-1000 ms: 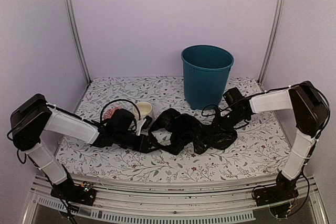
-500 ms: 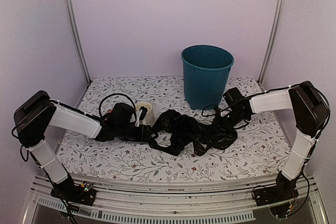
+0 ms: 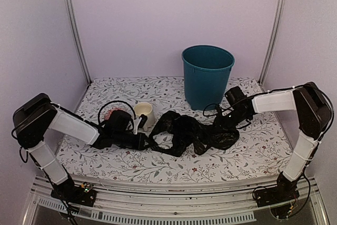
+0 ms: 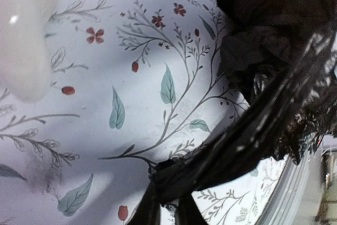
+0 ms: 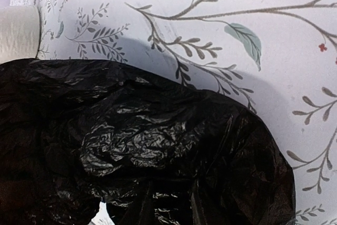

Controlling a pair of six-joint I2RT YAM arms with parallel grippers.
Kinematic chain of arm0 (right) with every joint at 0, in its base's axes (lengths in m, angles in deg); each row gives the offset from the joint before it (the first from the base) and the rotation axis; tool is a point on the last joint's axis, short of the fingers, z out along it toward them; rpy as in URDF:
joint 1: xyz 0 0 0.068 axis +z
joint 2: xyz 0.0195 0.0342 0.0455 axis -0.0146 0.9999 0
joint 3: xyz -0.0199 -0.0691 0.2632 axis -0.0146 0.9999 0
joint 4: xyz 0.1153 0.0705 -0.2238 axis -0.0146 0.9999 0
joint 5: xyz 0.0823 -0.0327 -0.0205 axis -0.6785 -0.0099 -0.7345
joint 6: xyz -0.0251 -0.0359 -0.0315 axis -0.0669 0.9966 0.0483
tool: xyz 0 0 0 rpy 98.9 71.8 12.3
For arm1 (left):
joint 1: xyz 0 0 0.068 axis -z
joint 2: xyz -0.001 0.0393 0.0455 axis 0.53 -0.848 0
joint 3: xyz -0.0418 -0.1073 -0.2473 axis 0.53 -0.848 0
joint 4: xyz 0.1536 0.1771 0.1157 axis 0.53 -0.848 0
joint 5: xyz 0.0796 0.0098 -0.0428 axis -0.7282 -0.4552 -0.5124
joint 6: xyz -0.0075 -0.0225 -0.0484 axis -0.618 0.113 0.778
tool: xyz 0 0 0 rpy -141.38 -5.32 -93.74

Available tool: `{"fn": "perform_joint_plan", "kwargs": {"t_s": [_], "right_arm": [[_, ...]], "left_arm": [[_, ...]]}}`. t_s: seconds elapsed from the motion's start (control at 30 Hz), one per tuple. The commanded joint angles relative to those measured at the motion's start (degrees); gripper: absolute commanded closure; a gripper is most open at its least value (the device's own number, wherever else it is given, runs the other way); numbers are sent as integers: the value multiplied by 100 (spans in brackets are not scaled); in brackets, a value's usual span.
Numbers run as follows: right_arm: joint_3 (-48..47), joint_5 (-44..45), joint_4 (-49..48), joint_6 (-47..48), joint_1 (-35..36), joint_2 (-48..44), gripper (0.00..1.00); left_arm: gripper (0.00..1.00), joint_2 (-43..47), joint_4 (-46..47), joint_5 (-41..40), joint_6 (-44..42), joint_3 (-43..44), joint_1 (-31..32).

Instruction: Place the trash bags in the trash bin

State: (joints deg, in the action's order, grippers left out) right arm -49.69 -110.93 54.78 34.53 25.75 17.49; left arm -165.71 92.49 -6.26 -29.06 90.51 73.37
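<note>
The black trash bag [image 3: 192,133] lies crumpled in a long heap across the middle of the flowered table. Behind it stands the teal trash bin [image 3: 207,76], upright and apart from the bag. My left gripper [image 3: 146,140] is at the bag's left end. In the left wrist view it [image 4: 167,204] is shut on a thin twisted strand of the bag [image 4: 253,130], pulled taut just above the table. My right gripper [image 3: 225,125] is at the bag's right end. In the right wrist view the glossy bag [image 5: 147,140] fills the lower part of the frame, and the gripper is part open [image 5: 145,201].
A cream mug [image 3: 143,114] stands just behind my left gripper, blurred at the wrist views' edges [image 4: 26,35] [image 5: 18,32]. A small reddish object [image 3: 109,114] lies left of the mug. Walls close in the back and both sides.
My left gripper went from open beside the mug to shut on the bag's left end, then drew slightly back to the left. The right arm barely moved.
</note>
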Motion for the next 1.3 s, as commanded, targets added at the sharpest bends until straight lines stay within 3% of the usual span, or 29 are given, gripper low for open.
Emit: {"fn": "perform_joint_plan", "kwargs": {"t_s": [0.0,0.1,0.37,0.73,1.27], "right_arm": [[-197,191,221,228,-12,-675,74],[-355,272,485,300,-13,-1124,69],[-692,648,1285,452,-13,-2623,44],[558,-737,793,55,-12,-4045,27],[993,-1378,252,-196,165,-3662,30]], "left_arm": [[97,426,155,43,-66,97,7],[100,595,-170,-37,-145,237,18],[100,1297,-1051,-119,-221,494,32],[100,1447,-1748,26,-181,825,104],[100,1401,-1761,209,52,1024,151]]}}
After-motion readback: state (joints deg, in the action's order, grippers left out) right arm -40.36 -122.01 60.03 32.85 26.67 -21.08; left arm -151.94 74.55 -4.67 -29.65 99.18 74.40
